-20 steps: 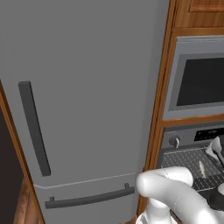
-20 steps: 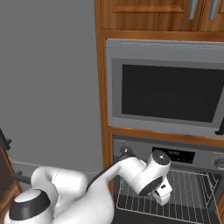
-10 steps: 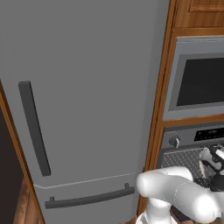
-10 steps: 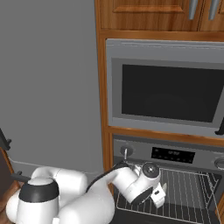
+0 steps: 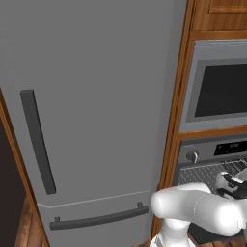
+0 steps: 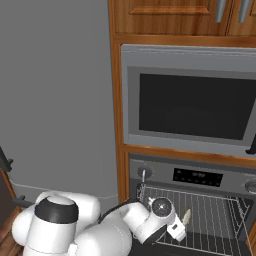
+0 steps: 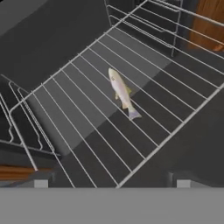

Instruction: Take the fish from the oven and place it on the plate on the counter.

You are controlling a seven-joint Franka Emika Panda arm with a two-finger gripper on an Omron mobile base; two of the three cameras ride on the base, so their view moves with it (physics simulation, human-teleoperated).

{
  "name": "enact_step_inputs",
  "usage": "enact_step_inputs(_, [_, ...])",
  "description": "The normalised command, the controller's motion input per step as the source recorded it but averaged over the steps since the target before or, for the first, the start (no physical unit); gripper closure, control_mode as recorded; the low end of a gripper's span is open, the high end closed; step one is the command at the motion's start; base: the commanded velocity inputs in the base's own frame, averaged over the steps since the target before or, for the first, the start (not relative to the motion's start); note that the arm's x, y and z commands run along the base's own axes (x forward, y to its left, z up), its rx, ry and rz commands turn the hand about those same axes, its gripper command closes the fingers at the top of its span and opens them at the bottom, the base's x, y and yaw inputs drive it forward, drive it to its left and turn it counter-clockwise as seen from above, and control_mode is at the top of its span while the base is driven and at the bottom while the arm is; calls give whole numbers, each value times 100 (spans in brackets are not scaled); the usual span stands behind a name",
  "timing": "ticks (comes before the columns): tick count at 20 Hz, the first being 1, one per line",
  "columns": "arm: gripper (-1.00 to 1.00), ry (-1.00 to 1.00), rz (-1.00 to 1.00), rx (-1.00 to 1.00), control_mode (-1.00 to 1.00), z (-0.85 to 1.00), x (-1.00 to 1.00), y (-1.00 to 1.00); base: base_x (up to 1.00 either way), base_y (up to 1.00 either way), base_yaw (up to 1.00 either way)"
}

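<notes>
The oven stands open at the lower right, its wire rack slid into sight. A small slender grey-tan fish lies flat on that rack; in the right base view the fish shows just beyond my hand. My gripper hovers above and short of the fish, open, fingertips far apart with nothing between them. The gripper sits low at the oven mouth, and the hand shows at the right edge of the left base view. The plate and the counter are out of view.
A tall grey fridge with dark handles fills the left. Above the oven sits a grey-framed dark-windowed unit, with wooden cabinets above it. The oven's knob and side rails lie close to the hand.
The jaws have gone from shut to wide open. The hand has sunk lower and a little leftward in front of the oven rack.
</notes>
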Motion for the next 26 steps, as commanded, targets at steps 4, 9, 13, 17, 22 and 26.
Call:
enact_step_inputs(4, [-100, 2, 20, -16, -100, 20, -25, 0, 0, 0, 0])
enact_step_inputs(9, [-100, 12, 34, -20, -100, 9, -8, 0, 0, 0, 0])
enact_step_inputs(13, [-100, 5, 37, -4, -100, -1, 3, -14, 0, 0, 0])
enact_step_inputs(17, [-100, 0, 31, 0, -100, -1, 10, -30, 0, 0, 0])
enact_step_inputs(22, [-100, -1, 21, 3, -100, -4, 4, -23, 0, 0, 0])
enact_step_inputs(26, [-100, 0, 8, 0, -100, 0, 2, -24, 0, 0, 0])
